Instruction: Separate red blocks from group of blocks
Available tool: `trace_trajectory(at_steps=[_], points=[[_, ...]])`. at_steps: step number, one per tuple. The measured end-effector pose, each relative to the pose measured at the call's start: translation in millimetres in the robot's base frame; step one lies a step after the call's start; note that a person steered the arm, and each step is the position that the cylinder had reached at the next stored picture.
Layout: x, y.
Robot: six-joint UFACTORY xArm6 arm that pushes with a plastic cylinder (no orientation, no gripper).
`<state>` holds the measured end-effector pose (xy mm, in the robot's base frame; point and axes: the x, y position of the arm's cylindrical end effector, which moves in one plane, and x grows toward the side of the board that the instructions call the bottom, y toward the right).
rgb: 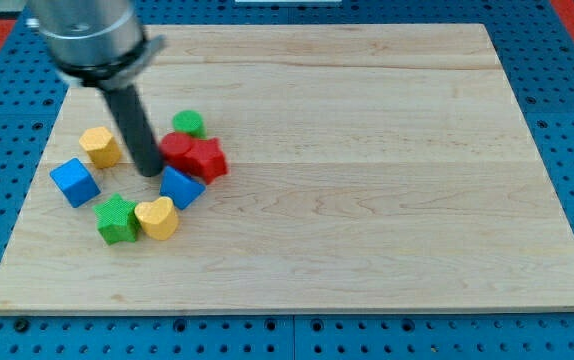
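My tip (150,171) holds nothing, being a bare rod; it touches the view's-left side of the red cylinder block (176,150), placed to shove it and the adjoining red star-shaped block (207,159) rightward, away from the blue triangular block (181,187) just below.

1. My tip (150,170) sits hemmed in: red cylinder (176,149) and red star block (207,159) just right, blue block (181,186) below-right.
2. Yellow block (100,146) stands left, green cylinder (189,124) above-right.
3. The tabletop (387,170) lies open toward the view's right.
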<state>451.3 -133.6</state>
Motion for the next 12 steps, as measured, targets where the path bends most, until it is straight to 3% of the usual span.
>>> trace_trajectory(at_steps=[2, 3, 4, 5, 6, 8, 9, 10, 12], points=[[-2, 103], [-25, 169], [-83, 210], [-12, 200], [25, 116], [-3, -13], [-38, 9], [-61, 87], [-34, 42]])
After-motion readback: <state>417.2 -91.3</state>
